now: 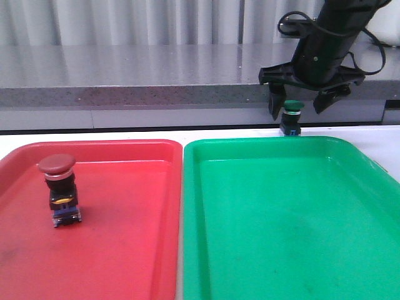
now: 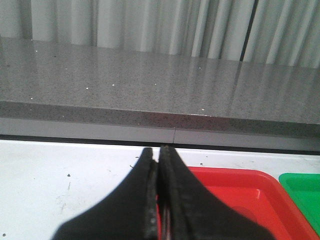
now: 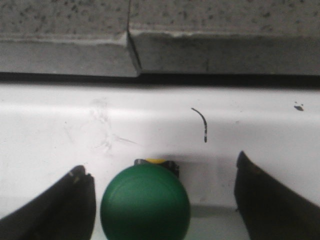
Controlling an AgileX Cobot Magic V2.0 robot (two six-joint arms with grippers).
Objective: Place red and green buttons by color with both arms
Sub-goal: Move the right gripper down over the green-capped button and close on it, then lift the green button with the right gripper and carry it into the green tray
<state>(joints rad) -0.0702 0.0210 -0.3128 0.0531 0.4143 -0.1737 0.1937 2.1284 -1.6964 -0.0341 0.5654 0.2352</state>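
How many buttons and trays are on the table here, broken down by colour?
Red button: 1, standing in the red tray
Green button: 1, on the white table beyond the green tray
Red tray: 1
Green tray: 1
Total: 4

We see our right arm (image 1: 330, 39) as a black, glossy column with loose black cables (image 1: 299, 22) looping beside it. It ends in a black right gripper (image 1: 299, 103) whose head spreads into angular wings above two short dark fingers (image 1: 274, 100). Our left gripper (image 2: 159, 200) shows as two matte black wedge-shaped fingers (image 2: 130, 205) with faintly rough inner edges.
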